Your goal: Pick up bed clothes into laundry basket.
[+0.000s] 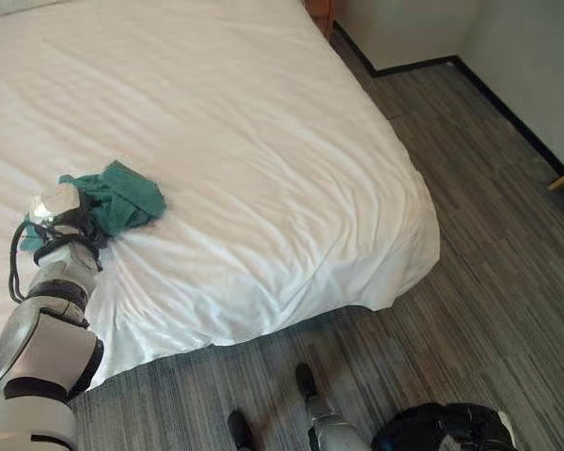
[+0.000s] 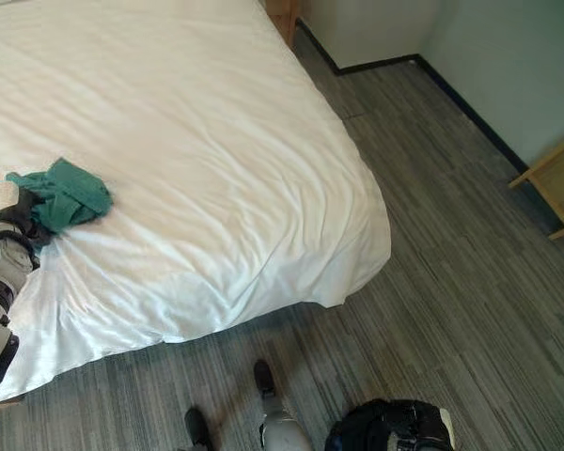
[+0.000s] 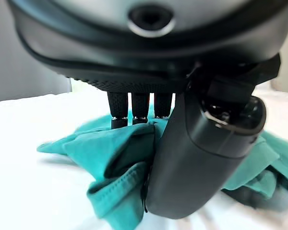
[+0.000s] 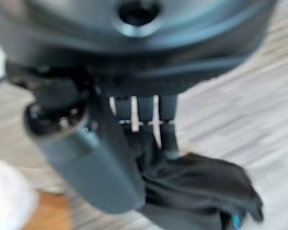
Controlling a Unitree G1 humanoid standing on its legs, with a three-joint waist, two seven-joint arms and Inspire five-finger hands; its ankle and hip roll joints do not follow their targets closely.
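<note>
Green garment (image 1: 122, 195) bunched under left robot hand (image 3: 192, 158).

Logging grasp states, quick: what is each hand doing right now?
Left hand: shut on the green garment, which lies on the bed.
Right hand: shut on the black cloth.

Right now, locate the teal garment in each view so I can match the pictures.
Left eye view: teal garment on the white bed, left side, at the left robot hand.
Right eye view: at the left edge.
Left wrist view: under the fingers and thumb.
Right wrist view: not in it.
Shared landmark: the bed's rounded corner.
</note>
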